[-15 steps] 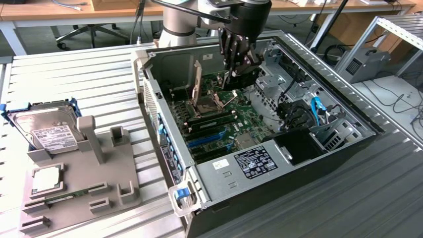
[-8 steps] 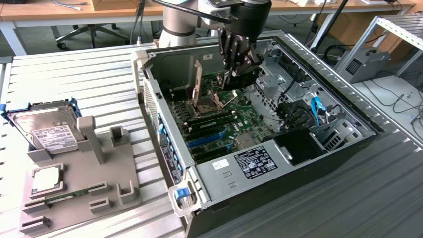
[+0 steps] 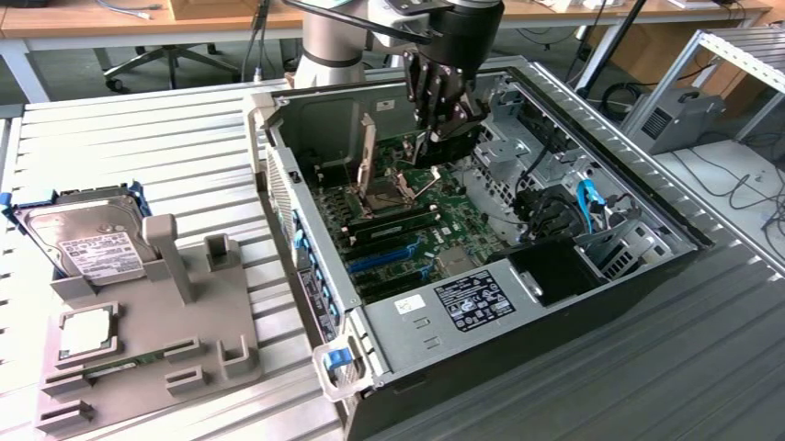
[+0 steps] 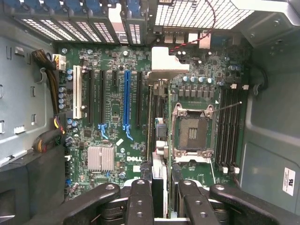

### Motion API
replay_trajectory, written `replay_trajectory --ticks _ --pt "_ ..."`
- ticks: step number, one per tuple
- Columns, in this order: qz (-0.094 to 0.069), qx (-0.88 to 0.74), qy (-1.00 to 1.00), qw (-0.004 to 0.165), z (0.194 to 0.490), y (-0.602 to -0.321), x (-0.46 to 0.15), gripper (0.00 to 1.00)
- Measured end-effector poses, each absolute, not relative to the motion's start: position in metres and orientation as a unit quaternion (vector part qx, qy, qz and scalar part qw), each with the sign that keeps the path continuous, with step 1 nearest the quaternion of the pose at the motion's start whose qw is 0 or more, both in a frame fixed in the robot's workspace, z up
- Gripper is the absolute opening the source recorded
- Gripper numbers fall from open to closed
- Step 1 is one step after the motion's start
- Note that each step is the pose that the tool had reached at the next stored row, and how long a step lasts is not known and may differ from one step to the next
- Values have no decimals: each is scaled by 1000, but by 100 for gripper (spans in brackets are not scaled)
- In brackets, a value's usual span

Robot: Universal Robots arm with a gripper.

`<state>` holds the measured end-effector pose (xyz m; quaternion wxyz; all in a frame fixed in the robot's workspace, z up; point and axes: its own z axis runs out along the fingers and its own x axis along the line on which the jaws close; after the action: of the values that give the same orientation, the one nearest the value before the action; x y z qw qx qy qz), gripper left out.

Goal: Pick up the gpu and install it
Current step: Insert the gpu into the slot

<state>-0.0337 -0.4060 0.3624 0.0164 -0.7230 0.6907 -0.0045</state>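
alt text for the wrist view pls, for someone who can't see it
The gripper holds the gpu edge-on above a green Dell motherboard inside an open computer case. The card hangs between the blue expansion slot and the empty CPU socket.

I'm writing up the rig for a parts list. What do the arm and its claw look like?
The arm is a thick light-grey tube with a black cable running along it, ending in a black wrist section. The claw is black, built from jointed metal links. In the wrist view its fingers are chunky black bars with round screw heads along them, flanked by curved black outer links.
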Motion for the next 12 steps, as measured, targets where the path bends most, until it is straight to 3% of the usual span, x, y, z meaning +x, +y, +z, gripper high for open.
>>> replay_trajectory --ticks 12 --pt "-5 -702 712 16 362 -406 -34 26"
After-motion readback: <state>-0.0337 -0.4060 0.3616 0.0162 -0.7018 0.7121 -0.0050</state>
